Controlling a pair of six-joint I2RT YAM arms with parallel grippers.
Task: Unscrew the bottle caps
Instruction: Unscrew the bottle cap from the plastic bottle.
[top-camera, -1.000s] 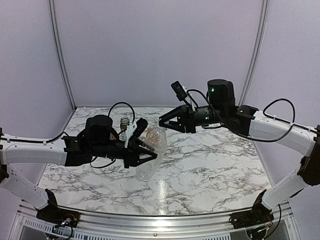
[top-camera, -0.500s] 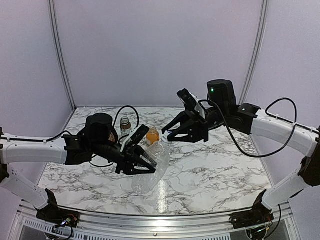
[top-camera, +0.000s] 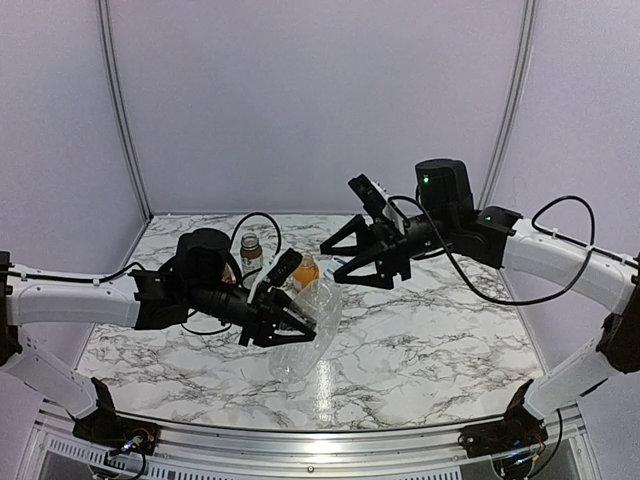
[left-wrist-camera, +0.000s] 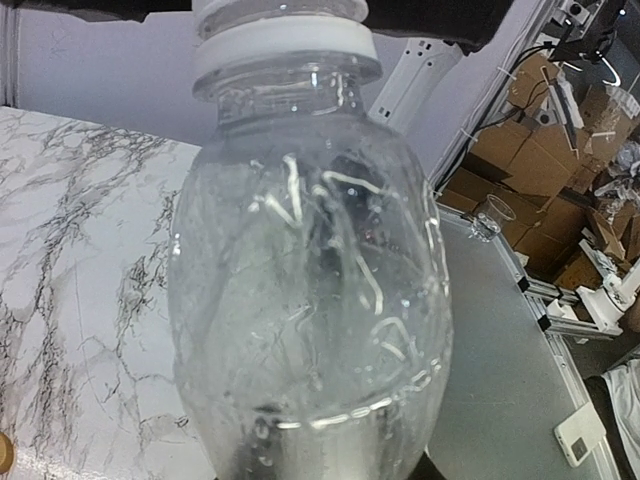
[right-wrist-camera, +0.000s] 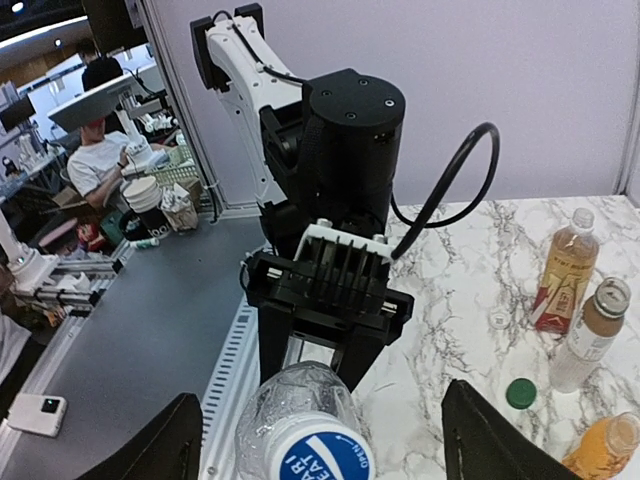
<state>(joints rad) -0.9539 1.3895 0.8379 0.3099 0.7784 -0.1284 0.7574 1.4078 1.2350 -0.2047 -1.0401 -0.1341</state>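
My left gripper (top-camera: 288, 325) is shut on the body of the tall clear bottle (top-camera: 305, 340), holding it tilted above the table. Seen from the left wrist, the bottle (left-wrist-camera: 310, 280) fills the frame and hides the fingers. Its white cap with blue print (right-wrist-camera: 320, 462) sits on the neck, also seen at the top of the left wrist view as the cap (left-wrist-camera: 283, 30). My right gripper (right-wrist-camera: 320, 400) is open, its fingers spread wide on either side of that cap without touching it. In the top view the right gripper (top-camera: 331, 262) hovers just above the bottle's neck.
On the marble behind stand the amber tea bottle (right-wrist-camera: 563, 275) with a red label, a short white-labelled bottle (right-wrist-camera: 590, 335) and the orange juice bottle (right-wrist-camera: 600, 447). A loose dark green cap (right-wrist-camera: 519, 392) and a loose white cap (right-wrist-camera: 498, 320) lie beside them.
My right gripper has gone from shut at the cap to wide open. The left arm has shifted the bottle slightly down in the top view, uncovering the orange juice bottle.
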